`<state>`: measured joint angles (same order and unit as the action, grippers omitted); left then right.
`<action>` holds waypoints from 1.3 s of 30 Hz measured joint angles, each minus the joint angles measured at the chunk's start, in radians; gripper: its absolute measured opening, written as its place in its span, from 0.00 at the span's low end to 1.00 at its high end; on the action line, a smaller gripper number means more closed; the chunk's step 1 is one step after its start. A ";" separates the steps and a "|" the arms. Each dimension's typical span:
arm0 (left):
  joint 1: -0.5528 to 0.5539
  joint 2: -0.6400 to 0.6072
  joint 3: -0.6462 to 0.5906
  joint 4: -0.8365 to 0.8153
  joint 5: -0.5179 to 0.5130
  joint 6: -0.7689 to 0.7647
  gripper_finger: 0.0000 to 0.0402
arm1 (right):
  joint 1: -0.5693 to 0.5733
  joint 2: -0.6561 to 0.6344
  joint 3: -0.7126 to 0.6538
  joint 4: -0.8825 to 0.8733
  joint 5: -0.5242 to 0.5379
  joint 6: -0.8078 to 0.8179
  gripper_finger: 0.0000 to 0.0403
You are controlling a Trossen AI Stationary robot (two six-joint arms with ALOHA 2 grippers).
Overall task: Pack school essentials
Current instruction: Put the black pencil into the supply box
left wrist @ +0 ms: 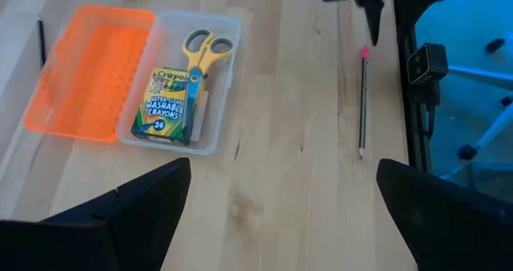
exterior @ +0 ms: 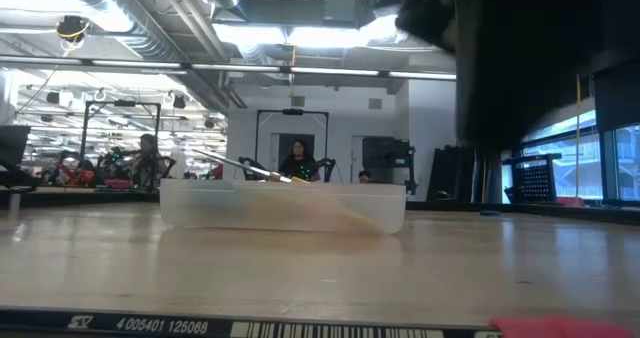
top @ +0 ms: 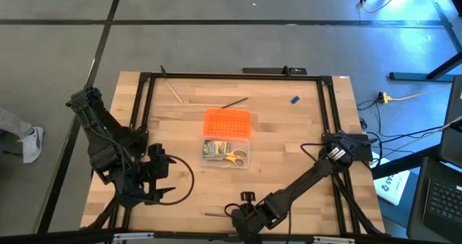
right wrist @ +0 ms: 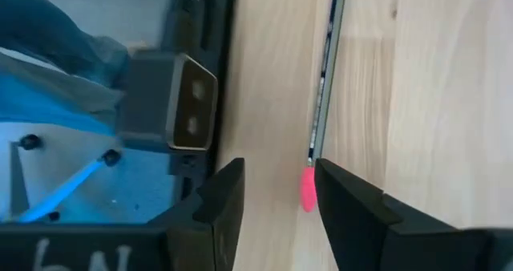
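- While the right gripper (right wrist: 272,195) hangs low at the table's near edge, its jaws stand parted around the pencil's (left wrist: 362,103) pink eraser end, holding nothing.
- Closing there could flick this thin pencil off the edge.
- Left gripper (top: 164,180) waits wide open.
- Crayon box (left wrist: 170,107) and scissors (left wrist: 202,53) lie in the clear box (left wrist: 220,103).

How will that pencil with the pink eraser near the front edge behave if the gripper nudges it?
The pencil is thin and lies flat on bare wood, so it would probably roll sideways. It looks stiff and light. The right gripper, open around its eraser end, may pivot it.
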<state>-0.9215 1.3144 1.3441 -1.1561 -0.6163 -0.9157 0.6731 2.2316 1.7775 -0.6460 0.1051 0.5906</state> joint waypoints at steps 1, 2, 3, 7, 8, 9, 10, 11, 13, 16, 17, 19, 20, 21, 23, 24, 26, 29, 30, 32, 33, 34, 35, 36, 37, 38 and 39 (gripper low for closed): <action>0.000 0.000 0.000 0.000 0.000 0.000 0.98 | 0.000 0.009 0.000 0.000 0.000 0.004 0.38; 0.000 0.000 0.000 0.000 0.000 0.000 0.98 | 0.000 0.016 0.000 -0.005 0.000 0.004 0.38; 0.000 0.000 0.000 0.000 0.000 0.000 0.98 | 0.000 0.022 0.000 -0.006 0.000 0.004 0.38; 0.000 0.000 0.000 0.000 0.000 0.000 0.98 | 0.000 0.035 0.000 -0.017 0.000 0.002 0.38; 0.000 0.000 0.000 0.000 0.000 0.000 0.98 | 0.000 0.037 0.000 -0.023 0.000 0.002 0.38; 0.000 0.000 0.000 -0.001 0.000 0.000 0.98 | 0.000 0.037 0.000 -0.024 0.000 -0.001 0.38; 0.000 0.000 0.000 -0.001 0.000 0.000 0.98 | 0.000 0.036 0.000 -0.023 0.000 -0.007 0.38; 0.000 0.000 0.000 -0.001 0.000 0.000 0.98 | 0.000 0.035 0.000 -0.023 0.000 -0.020 0.38; 0.000 0.000 0.000 -0.001 0.000 0.000 0.98 | 0.000 0.035 0.000 -0.031 0.000 -0.035 0.38; 0.000 0.000 0.000 -0.001 0.000 0.000 0.98 | 0.000 0.038 0.000 -0.036 0.000 -0.048 0.38; 0.000 0.000 0.000 -0.001 0.000 0.000 0.98 | 0.000 0.040 0.000 -0.035 0.001 -0.049 0.38; 0.000 0.000 0.000 -0.002 0.000 0.000 0.98 | 0.000 0.048 0.000 -0.037 0.007 -0.049 0.38; 0.000 0.000 0.000 -0.002 0.000 0.000 0.98 | -0.001 0.054 0.000 -0.029 0.007 -0.049 0.38; 0.000 0.000 0.000 -0.002 0.000 0.000 0.98 | -0.002 0.059 0.000 -0.032 0.007 -0.050 0.38; 0.000 0.000 0.000 -0.002 0.000 0.000 0.98 | -0.003 0.071 0.000 -0.031 0.007 -0.051 0.38; 0.000 0.000 0.000 -0.002 0.000 0.000 0.98 | -0.003 0.076 0.000 -0.032 0.010 -0.049 0.38; 0.000 0.000 0.000 -0.003 0.000 0.000 0.98 | -0.003 0.079 0.002 -0.032 0.011 -0.043 0.38; 0.000 0.000 0.000 -0.003 0.000 0.000 0.98 | -0.004 0.080 0.002 -0.032 0.011 -0.046 0.37; 0.000 0.000 0.000 -0.003 0.000 0.000 0.98 | -0.004 0.080 0.002 -0.032 0.012 -0.047 0.36; 0.000 0.000 0.000 -0.003 0.000 0.000 0.98 | -0.005 0.080 0.002 -0.034 0.012 -0.045 0.32; 0.000 0.000 0.000 -0.003 0.000 -0.001 0.98 | -0.005 0.080 0.002 -0.035 0.012 -0.041 0.29; 0.000 0.000 0.000 -0.003 0.000 -0.001 0.98 | -0.005 0.080 0.002 -0.036 0.013 -0.032 0.26; 0.000 0.000 0.000 -0.002 0.000 -0.001 0.98 | -0.006 0.080 0.002 -0.037 0.013 -0.021 0.22; 0.000 0.000 0.000 -0.002 0.000 -0.004 0.98 | -0.006 0.080 0.002 -0.038 0.013 -0.019 0.19; 0.000 0.000 0.000 -0.002 0.000 -0.011 0.98 | -0.008 0.080 0.002 -0.038 0.013 -0.019 0.15; 0.000 0.000 0.000 -0.002 0.000 -0.018 0.98 | -0.008 0.080 0.002 -0.037 0.013 -0.019 0.12; 0.000 0.000 0.000 -0.002 0.000 -0.020 0.98 | -0.008 0.080 0.002 -0.037 0.013 -0.020 0.09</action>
<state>-0.9215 1.3144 1.3441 -1.1583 -0.6163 -0.9362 0.6647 2.3116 1.7790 -0.6830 0.1180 0.5709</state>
